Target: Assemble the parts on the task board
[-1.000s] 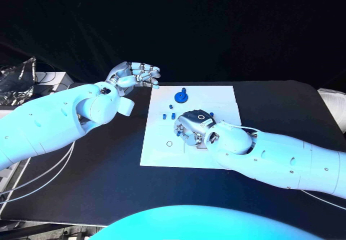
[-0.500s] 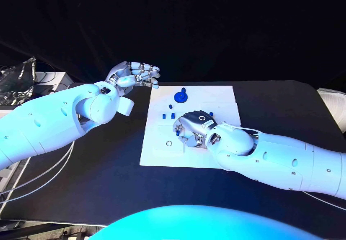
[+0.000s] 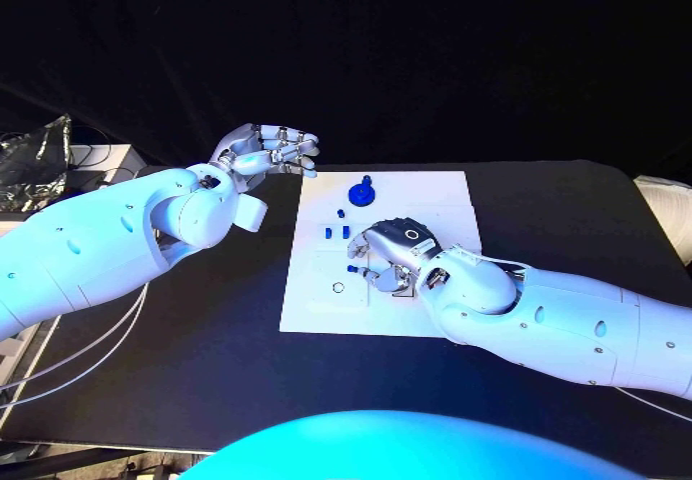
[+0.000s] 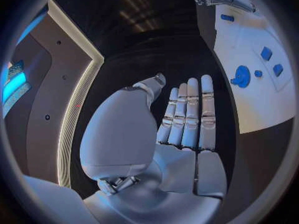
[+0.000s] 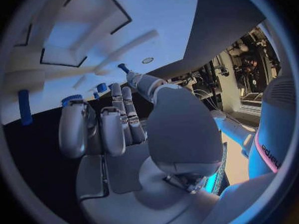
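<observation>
The white task board (image 3: 320,310) lies mid-table. My right hand (image 3: 392,255) hovers over its middle with the fingers curled down toward it. A small blue part (image 3: 355,270) lies right at the fingertips, and in the right wrist view a blue part (image 5: 123,68) sits at the thumb tip. I cannot tell whether it is pinched. A round blue part (image 3: 362,190) and three small blue pieces (image 3: 338,230) stand at the board's far end. My left hand (image 3: 271,150) hovers beyond the board's far left corner. Its fingers (image 4: 187,114) are stretched out and it holds nothing.
A small dark ring (image 3: 336,288) marks the board's left side. A blue peg (image 5: 24,107) lies on the board beside the right hand. A crinkled silver bag (image 3: 36,150) and a white box (image 3: 108,155) sit off the black table's (image 3: 188,340) back left.
My right hand has moved a little to the right over the board, uncovering the small blue part at its fingertips. The left hand has stayed where it was.
</observation>
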Tool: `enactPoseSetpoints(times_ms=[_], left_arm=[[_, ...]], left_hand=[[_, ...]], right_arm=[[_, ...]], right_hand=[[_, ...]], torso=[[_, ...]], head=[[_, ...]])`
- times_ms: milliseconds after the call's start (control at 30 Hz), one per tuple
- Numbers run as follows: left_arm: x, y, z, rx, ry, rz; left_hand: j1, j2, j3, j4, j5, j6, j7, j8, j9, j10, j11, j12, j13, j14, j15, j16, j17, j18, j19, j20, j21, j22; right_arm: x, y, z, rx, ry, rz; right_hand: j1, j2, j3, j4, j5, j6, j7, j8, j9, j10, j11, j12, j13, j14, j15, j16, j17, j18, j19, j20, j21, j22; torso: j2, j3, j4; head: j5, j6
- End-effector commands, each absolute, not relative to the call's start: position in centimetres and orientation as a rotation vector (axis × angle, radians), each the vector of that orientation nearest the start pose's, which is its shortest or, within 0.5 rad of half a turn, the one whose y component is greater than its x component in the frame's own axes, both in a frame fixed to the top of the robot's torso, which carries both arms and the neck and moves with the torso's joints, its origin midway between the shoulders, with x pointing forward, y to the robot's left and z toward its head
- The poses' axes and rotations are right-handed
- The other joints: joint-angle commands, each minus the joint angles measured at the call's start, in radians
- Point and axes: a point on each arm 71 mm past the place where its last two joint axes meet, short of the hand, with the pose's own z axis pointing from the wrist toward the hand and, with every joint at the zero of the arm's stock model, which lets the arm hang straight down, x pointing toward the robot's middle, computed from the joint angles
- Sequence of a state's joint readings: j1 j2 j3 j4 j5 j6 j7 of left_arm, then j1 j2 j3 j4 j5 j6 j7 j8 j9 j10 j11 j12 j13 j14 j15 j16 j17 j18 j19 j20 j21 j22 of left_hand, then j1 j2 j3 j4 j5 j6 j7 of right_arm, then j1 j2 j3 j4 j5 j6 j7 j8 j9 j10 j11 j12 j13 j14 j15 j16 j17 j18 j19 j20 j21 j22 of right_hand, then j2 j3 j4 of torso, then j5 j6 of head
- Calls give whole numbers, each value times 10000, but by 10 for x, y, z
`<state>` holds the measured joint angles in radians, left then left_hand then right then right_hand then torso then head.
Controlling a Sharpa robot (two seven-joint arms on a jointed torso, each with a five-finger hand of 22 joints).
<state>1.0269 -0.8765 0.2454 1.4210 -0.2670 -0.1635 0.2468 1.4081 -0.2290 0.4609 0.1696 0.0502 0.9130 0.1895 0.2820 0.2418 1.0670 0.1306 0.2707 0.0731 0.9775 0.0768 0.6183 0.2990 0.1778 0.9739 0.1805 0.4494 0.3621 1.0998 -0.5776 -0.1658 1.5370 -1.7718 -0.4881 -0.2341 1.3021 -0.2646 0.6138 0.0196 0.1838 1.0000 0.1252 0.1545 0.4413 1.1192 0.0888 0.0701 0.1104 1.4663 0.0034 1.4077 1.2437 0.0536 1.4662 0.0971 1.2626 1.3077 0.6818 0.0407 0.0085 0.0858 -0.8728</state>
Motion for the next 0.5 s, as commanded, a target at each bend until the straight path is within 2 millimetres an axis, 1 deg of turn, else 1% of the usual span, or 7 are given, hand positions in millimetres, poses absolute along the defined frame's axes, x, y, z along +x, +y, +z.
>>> enactPoseSetpoints(times_ms=[33, 200, 267, 333, 400, 500], left_arm=[[507, 256, -173, -10098, 14615, -15099], [507, 256, -173, -10107, 14619, -15088], [507, 256, -173, -10106, 14626, -15094], [507, 256, -173, -10113, 14631, -15084], [507, 257, -173, -10121, 14633, -15070], [507, 257, -173, -10125, 14636, -15057]], left_hand=[[82, 24, -73, 8, 11, 7, 47, -8, -16, -13, 58, -60, -10, 13, 75, -35, 16, 30, 79, 12, -47, -9], [98, 37, -71, 8, 11, 11, 45, -7, -17, -11, 57, -66, -9, 12, 75, -47, 22, 32, 82, 13, -59, -18], [98, 37, -71, 8, 11, 11, 45, -7, -17, -11, 57, -66, -9, 12, 75, -47, 22, 32, 82, 13, -59, -18], [98, 37, -71, 8, 11, 11, 45, -7, -17, -11, 57, -66, -9, 12, 75, -47, 22, 32, 82, 13, -59, -18], [98, 37, -71, 8, 11, 11, 45, -7, -17, -11, 57, -66, -9, 12, 75, -47, 22, 32, 82, 13, -59, -18], [98, 37, -71, 8, 11, 11, 45, -7, -17, -11, 57, -66, -9, 12, 75, -47, 22, 32, 82, 13, -59, -18]], right_arm=[[419, -67, -243, -3964, 14964, 7831], [419, -70, -243, -3905, 15161, 7829], [419, -71, -243, -3889, 15211, 7796], [420, -73, -244, -3871, 15243, 7740], [420, -75, -244, -3854, 15290, 7666], [421, -77, -245, -3848, 15354, 7614]], right_hand=[[119, -11, -29, -11, 45, -7, 60, -57, -10, 62, 11, 63, -10, 333, 18, -73, -18, 112, 94, 56, -58, 1081], [132, -12, -27, -17, 63, 5, 59, -56, -12, 95, 3, 83, -12, 333, 13, -74, -18, 109, 101, 54, -46, 1086], [145, -7, -21, -21, 73, 10, 58, -56, -14, 120, -3, 98, -13, 334, 9, -73, -16, 111, 100, 51, -54, 1082], [164, 4, -9, -27, 86, 18, 53, -57, -16, 145, -9, 112, -17, 334, 4, -74, -19, 109, 106, 46, -45, 1086], [230, 31, 42, -58, 128, 33, 70, -60, -22, 188, -24, 135, -31, 332, -10, -83, -36, 107, 117, 35, -36, 1089], [283, 60, 123, -86, 206, 106, 132, -43, -25, 343, -49, 208, -46, 335, -34, -86, -44, 102, 134, 13, -22, 1095]], torso=[[-11, -10, -5], [-12, -15, -19], [-9, -19, 0], [-6, -12, 14], [-7, -8, 8], [-6, -19, 15]], head=[[-8, 6], [-9, 21], [-32, 32], [-35, 32], [-27, 47], [-26, 53]])
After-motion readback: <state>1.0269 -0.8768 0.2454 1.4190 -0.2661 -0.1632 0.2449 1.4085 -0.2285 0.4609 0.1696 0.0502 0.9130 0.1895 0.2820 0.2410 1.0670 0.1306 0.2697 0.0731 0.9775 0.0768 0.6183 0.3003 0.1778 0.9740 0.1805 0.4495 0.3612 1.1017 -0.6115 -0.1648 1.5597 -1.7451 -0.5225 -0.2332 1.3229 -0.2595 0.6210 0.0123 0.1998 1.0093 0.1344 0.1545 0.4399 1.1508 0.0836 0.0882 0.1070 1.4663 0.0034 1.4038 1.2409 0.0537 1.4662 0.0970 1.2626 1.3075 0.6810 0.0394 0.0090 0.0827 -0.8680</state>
